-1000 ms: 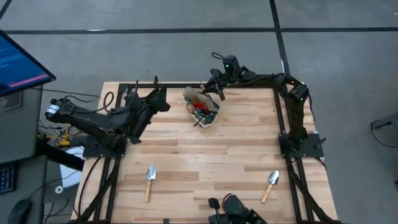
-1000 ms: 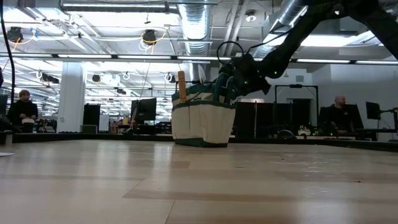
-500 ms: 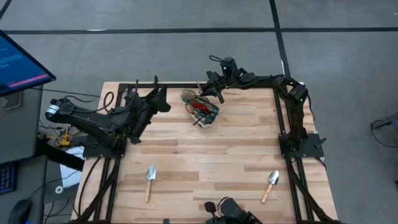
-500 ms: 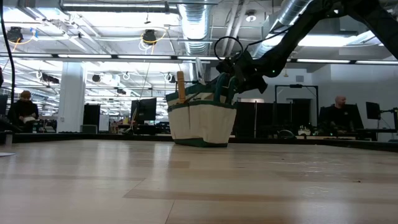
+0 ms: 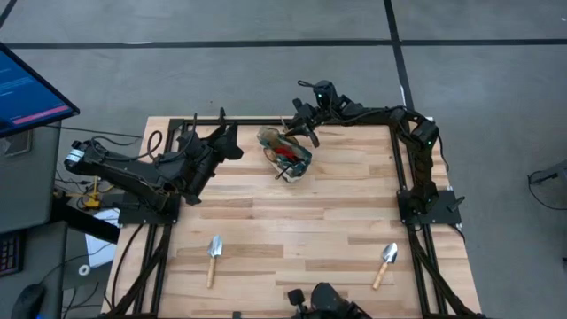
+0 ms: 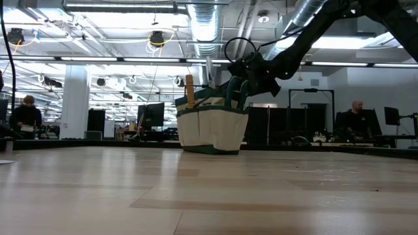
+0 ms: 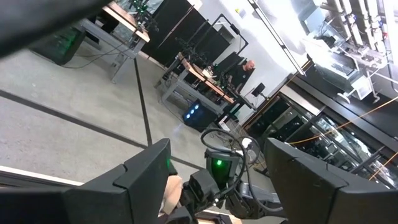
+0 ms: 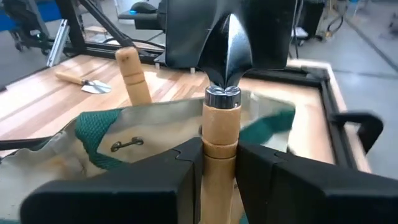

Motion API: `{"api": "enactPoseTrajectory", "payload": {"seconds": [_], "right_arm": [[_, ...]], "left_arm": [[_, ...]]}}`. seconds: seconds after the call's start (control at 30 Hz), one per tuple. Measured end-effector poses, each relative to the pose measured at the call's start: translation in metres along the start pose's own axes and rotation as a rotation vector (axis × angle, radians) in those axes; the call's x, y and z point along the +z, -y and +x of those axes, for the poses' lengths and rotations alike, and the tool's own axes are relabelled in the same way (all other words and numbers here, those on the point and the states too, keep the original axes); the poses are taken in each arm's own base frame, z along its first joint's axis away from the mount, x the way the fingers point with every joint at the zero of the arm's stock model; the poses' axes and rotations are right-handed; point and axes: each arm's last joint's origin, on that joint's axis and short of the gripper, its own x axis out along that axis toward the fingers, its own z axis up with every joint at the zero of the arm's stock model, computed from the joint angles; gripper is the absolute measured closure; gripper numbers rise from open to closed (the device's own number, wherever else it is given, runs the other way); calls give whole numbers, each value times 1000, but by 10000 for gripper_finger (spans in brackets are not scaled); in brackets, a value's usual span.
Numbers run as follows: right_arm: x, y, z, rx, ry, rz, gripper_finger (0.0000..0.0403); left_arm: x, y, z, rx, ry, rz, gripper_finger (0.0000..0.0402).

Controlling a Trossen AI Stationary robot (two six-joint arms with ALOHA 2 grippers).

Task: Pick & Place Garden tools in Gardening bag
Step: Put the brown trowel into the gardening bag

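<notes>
**Trowel held over bag, 2 more on the table**

Right gripper (image 8: 219,163): fingers clamped on the wooden handle of 1 trowel (image 8: 219,134), blade end pointing away from the wrist. The high view puts this gripper (image 5: 304,124) at the far edge of the table, just beside the far right rim of the bag (image 5: 285,152). The trowel is apparently gripped by its handle so it can be lowered into the bag's mouth.

Bag: beige with green trim, standing upright at the far middle of the table (image 5: 337,221). Contents visible: 1 wooden handle (image 6: 190,90) sticking up near its left side, and something red and dark from above, probably the glove and shears, though too small to tell apart.

Loose items: 1 trowel (image 5: 213,258) near left, 1 trowel (image 5: 384,264) near right, both lying flat, well apart from the bag.

Left gripper (image 7: 214,186): fingers spread apart, nothing between them; the arm waits at the far left of the table, pointed toward the bag.

Status, as a judgement: about half packed; the held trowel is not yet released.
</notes>
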Motion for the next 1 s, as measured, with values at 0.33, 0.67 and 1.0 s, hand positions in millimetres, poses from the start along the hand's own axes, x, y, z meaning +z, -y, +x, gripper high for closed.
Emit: {"api": "enactPoseTrajectory", "payload": {"seconds": [0.33,0.67,1.0], "right_arm": [[2,-8,11,41,-21,-31,345],[11,-30,40,133,-15,100,345],[17,-49,66,103,-60,90,345]], "left_arm": [[0,0,0,0,0,0,142],[0,0,0,-18,-8,35,142],[-1,2,-1,-58,-30,31,142]]}}
